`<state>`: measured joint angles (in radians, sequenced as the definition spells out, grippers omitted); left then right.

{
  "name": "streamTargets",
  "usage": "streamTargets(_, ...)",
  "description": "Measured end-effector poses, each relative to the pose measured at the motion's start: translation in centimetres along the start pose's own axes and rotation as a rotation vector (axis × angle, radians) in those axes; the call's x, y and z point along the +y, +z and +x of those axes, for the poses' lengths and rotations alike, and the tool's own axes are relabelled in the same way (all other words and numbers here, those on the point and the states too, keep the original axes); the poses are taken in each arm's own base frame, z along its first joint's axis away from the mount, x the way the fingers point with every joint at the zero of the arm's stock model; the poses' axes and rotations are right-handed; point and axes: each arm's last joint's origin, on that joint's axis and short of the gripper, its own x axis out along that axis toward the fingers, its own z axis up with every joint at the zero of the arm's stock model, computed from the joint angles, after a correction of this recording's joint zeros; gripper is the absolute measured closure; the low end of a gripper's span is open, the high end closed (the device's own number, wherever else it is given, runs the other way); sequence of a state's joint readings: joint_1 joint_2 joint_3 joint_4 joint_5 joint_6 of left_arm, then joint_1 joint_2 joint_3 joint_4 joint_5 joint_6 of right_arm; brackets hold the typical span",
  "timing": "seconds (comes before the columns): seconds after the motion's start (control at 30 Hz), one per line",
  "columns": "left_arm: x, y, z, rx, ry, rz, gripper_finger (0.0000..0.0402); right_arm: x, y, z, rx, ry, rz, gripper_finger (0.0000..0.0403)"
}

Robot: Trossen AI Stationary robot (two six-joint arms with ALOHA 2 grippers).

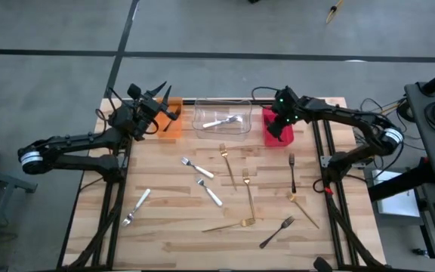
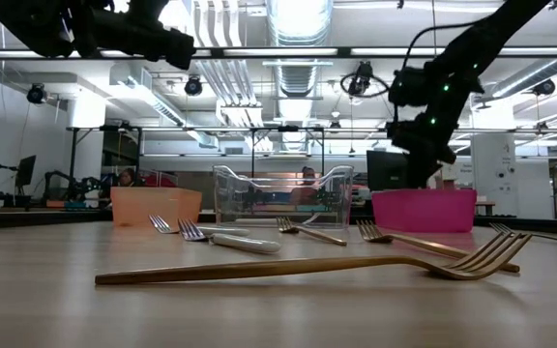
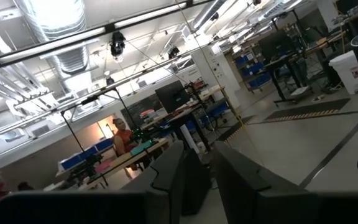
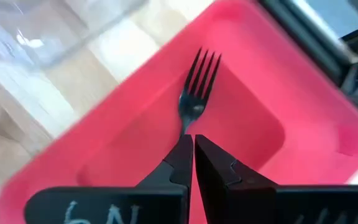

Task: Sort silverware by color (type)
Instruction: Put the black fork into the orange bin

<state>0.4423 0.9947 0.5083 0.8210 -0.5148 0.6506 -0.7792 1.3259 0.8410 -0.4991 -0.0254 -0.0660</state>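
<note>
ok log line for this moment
right end effector: shut on black fork, over red bin | left end effector: waiting over orange bin

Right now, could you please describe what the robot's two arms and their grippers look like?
Both arms are dark, nearly black, built of slim jointed links with pale grey bands at their elbows. The right arm shows a small green light close to its wrist and black cables trailing beside it. The right gripper has two slim black tapered fingers; white handwriting marks its body. The left gripper looks equally dark and angular.
</note>
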Motion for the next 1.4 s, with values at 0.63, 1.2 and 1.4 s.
streamTargets(0.63, 0.0, 0.0, 0.0, -0.001, 0.0, -0.068, 0.0331, 0.4, 0.0, 2.9, 0.122, 0.028, -0.039, 0.0394)
streamTargets(1.2, 0.0, 0.0, 0.0, -0.004, 0.002, -0.077, 0.0331, 0.4, 0.2, 2.9, 0.095, 0.065, -0.35, 0.028)
streamTargets(1.4, 0.0, 0.0, 0.0, -0.003, 0.001, -0.06, 0.0331, 0.4, 0.0, 3.7, 0.109, 0.066, -0.313, 0.0183)
